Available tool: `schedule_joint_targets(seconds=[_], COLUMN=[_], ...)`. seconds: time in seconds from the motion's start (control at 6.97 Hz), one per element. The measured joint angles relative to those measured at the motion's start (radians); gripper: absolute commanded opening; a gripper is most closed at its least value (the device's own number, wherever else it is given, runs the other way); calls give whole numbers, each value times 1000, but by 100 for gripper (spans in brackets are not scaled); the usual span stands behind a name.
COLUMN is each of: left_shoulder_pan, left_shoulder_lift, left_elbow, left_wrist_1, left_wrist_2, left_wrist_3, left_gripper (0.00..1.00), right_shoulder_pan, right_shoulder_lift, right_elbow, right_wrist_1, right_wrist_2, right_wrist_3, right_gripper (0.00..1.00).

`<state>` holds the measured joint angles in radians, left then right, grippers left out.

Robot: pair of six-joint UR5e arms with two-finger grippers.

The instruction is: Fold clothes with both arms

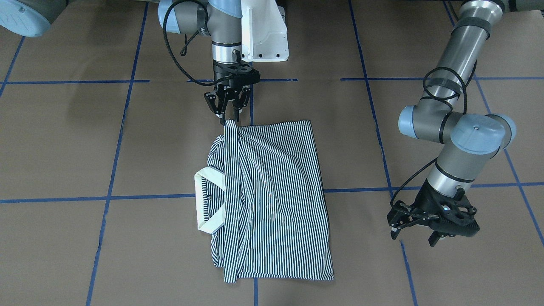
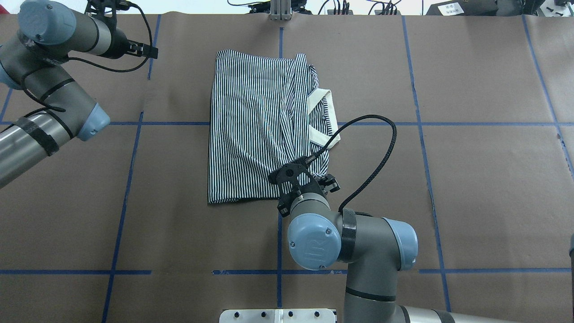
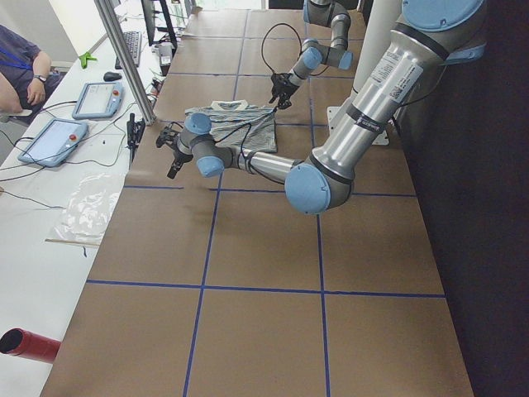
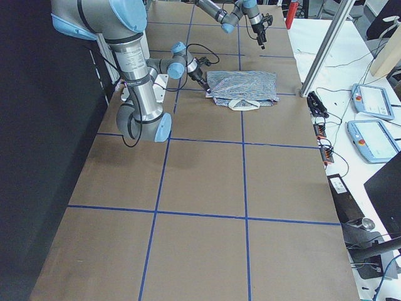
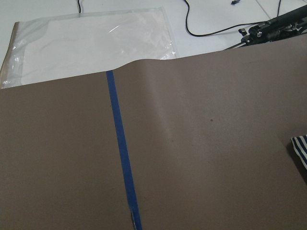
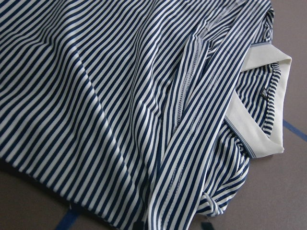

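Note:
The striped polo shirt [image 1: 276,191] lies folded on the brown table, its cream collar [image 1: 204,204] towards the robot's right. My right gripper [image 1: 229,118] stands at the shirt's edge nearest the robot. Its fingers are half open at a corner of striped fabric. In the right wrist view the shirt [image 6: 120,96] and collar [image 6: 259,129] fill the frame just below. My left gripper [image 1: 414,236] hovers open and empty, off the shirt's hem side, well apart from it. A corner of the shirt [image 5: 300,148] shows in the left wrist view.
Blue tape lines [image 1: 255,196] grid the brown paper. The white pedestal base [image 1: 265,38] stands behind the right gripper. Past the table's far edge are a plastic bag [image 5: 86,43], cables, tablets [image 3: 54,141] and a seated person [image 3: 16,74]. A metal post [image 3: 124,58] stands there.

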<state>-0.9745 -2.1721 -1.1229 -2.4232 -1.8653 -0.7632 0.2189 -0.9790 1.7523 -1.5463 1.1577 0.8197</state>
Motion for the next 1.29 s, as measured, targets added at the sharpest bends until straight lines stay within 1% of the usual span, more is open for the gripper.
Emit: schedule_joint_targets(seconds=[0.57, 1.29], left_shoulder_pan=[6, 9], left_shoulder_lift=[1, 1], left_elbow=[0, 0], left_wrist_1=[-1, -1], left_wrist_2=[0, 0], left_wrist_3=[-2, -2], left_gripper=[100, 100], right_shoulder_pan=[-1, 3], right_shoulder_lift=[-1, 1], right_elbow=[-6, -8], right_wrist_1=[5, 15], right_wrist_2=[-9, 27], right_wrist_3=[-61, -92], right_gripper=[49, 49])
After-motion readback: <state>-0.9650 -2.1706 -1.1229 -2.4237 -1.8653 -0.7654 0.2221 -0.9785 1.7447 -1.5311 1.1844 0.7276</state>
